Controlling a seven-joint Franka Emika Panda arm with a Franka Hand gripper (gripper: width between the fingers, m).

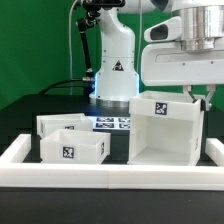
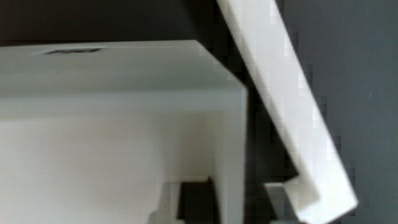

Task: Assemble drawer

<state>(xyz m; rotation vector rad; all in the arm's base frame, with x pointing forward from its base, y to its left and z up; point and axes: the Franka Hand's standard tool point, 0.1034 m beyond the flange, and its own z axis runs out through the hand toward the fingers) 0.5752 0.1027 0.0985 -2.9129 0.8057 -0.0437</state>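
Observation:
The drawer's tall white casing stands at the exterior view's right, its open side facing the camera and a square tag on its top. Two smaller tray boxes sit one in front of the other at the exterior view's left, each with a tag. My gripper comes down onto the casing's upper right corner. In the wrist view the gripper is shut on the casing's thin side wall, with a dark finger on each side of it.
The marker board lies flat behind the trays, in front of the arm's base. A long low white border wall runs along the front and up both sides. A slanted white strip crosses the wrist view beside the gripped wall.

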